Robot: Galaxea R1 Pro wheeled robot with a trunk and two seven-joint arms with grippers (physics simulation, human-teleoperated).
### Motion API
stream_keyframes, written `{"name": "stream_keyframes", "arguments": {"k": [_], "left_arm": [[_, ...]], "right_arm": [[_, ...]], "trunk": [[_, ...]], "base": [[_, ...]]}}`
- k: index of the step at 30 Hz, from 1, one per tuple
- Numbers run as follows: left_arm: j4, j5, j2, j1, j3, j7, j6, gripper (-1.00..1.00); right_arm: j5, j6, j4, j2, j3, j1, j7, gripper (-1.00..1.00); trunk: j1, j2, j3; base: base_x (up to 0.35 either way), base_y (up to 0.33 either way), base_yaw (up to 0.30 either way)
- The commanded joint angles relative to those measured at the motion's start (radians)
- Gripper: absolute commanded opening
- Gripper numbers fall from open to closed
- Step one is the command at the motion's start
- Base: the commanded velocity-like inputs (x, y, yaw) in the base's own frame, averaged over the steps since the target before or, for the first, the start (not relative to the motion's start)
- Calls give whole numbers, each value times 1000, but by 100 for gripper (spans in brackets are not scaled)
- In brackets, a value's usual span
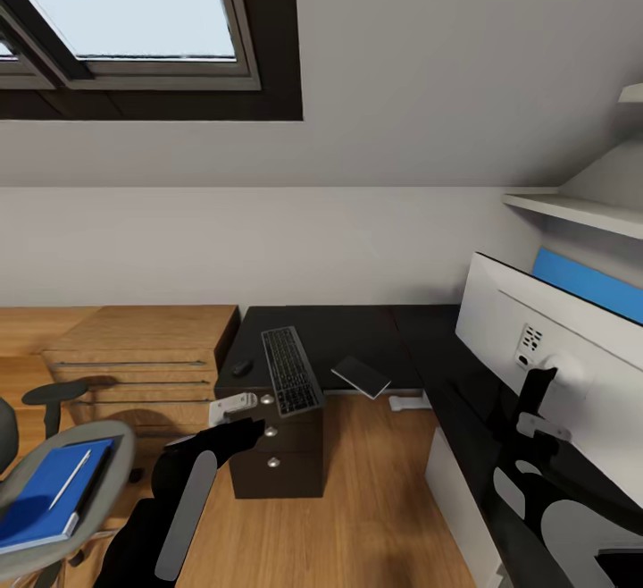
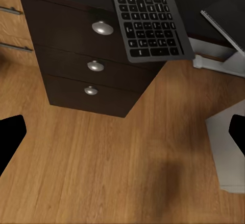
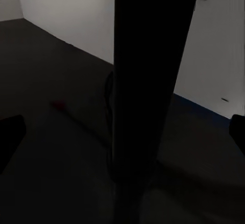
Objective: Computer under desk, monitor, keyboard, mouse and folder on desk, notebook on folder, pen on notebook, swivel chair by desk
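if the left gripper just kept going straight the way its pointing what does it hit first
Probably the bare wood floor in front of the black drawer unit; the left wrist view shows nothing between the jaws and the boards, though depth is hard to judge.

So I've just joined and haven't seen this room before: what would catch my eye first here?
Probably the black keyboard lying on the desk with its near end jutting past the edge above the drawers. Next, the bright blue folder on the swivel chair at lower left, a white pen lying on it. At right, the monitor stands on the desk with its pale back facing the head camera.
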Motion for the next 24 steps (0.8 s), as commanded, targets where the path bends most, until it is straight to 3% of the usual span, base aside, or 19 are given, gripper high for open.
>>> {"name": "stream_keyframes", "arguments": {"k": [1, 24], "left_arm": [[-1, 11, 0, -1, -1, 10, 3, 100], [0, 11, 1, -1, -1, 9, 3, 100]], "right_arm": [[-8, -3, 0, 0, 7, -1, -3, 100], [-8, -3, 0, -2, 6, -1, -3, 100]], "trunk": [[0, -1, -2], [0, -1, -2]], "base": [[64, -40, 0], [45, -39, 0]]}}
